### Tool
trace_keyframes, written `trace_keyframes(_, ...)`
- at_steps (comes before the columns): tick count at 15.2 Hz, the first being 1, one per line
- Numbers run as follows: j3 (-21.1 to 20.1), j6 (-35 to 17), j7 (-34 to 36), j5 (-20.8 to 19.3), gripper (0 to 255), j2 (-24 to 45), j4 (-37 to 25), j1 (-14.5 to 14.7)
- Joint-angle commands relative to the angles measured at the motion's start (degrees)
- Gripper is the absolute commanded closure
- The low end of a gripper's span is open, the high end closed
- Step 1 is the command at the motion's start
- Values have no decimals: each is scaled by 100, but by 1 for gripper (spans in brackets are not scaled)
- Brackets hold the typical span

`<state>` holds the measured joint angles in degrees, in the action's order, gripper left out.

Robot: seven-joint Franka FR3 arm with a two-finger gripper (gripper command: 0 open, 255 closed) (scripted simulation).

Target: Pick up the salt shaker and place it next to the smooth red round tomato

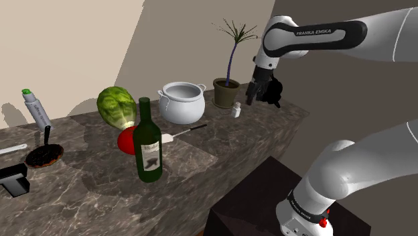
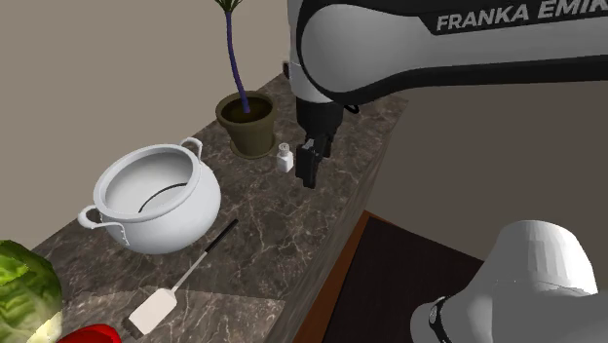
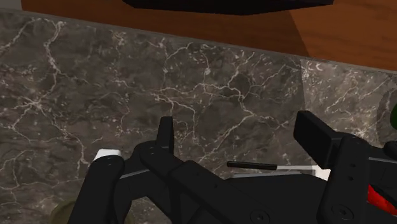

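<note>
Shoulder view: end effector (image 1: 262, 102) (spread), salt shaker (image 1: 236, 110) near counter edge (image 1: 291, 119).

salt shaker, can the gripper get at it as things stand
Probably yes: the open gripper hangs just beside the salt shaker with nothing between them, though the plant pot stands close on its far side.

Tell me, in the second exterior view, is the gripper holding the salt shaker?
No, the salt shaker stands on the marble counter beside the open gripper, next to the plant pot.
</note>
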<state>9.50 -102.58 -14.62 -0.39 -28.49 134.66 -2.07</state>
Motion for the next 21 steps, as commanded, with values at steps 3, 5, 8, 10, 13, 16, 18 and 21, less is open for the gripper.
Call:
trace_keyframes(3, 266, -534, -424, -106, 0, 731, -277, -58)
trace_keyframes(5, 383, -775, -624, -116, 0, 1110, -454, -77)
trace_keyframes(8, 544, -1099, -930, -84, 0, 1700, -774, -108)
trace_keyframes(10, 638, -1288, -1138, -30, 0, 2104, -1024, -134)
trace_keyframes(13, 752, -1524, -1454, 93, 0, 2724, -1455, -191)
trace_keyframes(16, 827, -1701, -1766, 255, 0, 3356, -1955, -278)
trace_keyframes(18, 843, -1756, -1892, 330, 0, 3624, -2185, -327)
trace_keyframes(21, 835, -1968, -1919, 370, 0, 3719, -2063, -335)
